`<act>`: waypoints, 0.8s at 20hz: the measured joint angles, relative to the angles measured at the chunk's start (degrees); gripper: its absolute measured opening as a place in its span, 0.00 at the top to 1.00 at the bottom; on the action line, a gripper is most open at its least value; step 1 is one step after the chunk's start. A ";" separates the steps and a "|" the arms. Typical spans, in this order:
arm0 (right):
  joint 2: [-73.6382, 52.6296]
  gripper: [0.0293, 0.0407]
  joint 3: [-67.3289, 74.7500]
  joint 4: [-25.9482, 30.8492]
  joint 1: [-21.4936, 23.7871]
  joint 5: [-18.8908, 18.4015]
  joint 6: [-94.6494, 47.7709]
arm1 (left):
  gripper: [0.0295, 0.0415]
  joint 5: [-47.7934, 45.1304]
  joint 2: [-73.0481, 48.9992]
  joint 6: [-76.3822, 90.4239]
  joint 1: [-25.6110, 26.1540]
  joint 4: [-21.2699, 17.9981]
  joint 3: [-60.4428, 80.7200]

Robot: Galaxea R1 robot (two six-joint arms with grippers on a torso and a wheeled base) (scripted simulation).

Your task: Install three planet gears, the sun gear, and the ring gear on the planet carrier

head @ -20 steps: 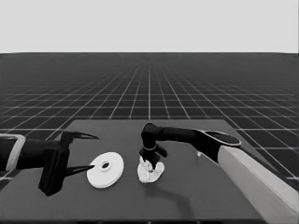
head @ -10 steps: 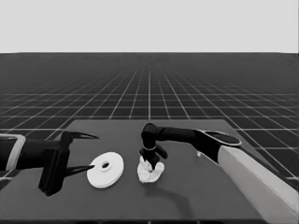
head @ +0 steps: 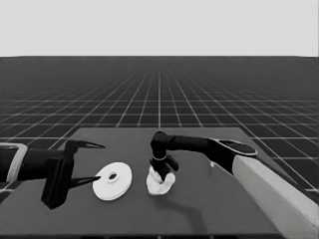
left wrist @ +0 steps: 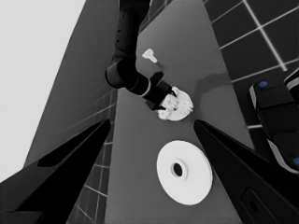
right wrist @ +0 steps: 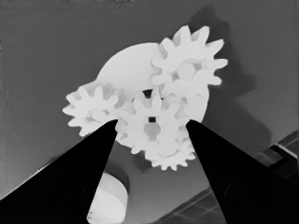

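Now the right arm reaches in over the table (head: 214, 209), its black forearm level and its wrist bent straight down, so that the right gripper (head: 160, 175) hangs right above the smaller round part (head: 160, 185). That part, the planet carrier, lies just beside the larger round part (head: 113, 181), on the side away from the left arm. In the right wrist view the right gripper (right wrist: 150, 123) has its two fingers spread, one on either side of a small toothed gear (right wrist: 150, 125) at the middle of the smaller round part (right wrist: 128, 65); whether the fingertips touch its teeth cannot be told. Three more gears sit on the same part: one (right wrist: 188, 63) beyond the middle gear, one (right wrist: 93, 111) to its side, and one (right wrist: 170, 156) partly covered by the middle gear.

The left arm stands parked at the table's end, on the larger round part's other side, and the left gripper (head: 92, 163) is wide open and holds nothing; its lower fingertip looks to overlap that part's rim in the head view, while the left wrist view shows the larger round part (left wrist: 184, 171) lying free between the fingers. A thin white piece (left wrist: 149, 55) lies well apart from the smaller round part, on the near side of the right arm
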 joint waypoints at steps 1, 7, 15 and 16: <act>0.00 0.85 0.00 0.00 0.00 0.00 0.60 | 0.25 0.00 0.00 0.00 0.00 0.00 0.00; 0.00 0.85 0.00 0.00 0.00 0.00 4.20 | 0.25 0.00 0.00 0.00 0.00 0.00 0.00; 0.00 0.19 0.00 -0.01 0.01 0.01 5.64 | 0.25 0.00 0.00 0.00 0.00 0.00 0.00; 0.00 0.19 0.00 -0.01 0.01 0.01 5.65 | 0.25 0.00 0.00 0.00 0.00 0.00 0.00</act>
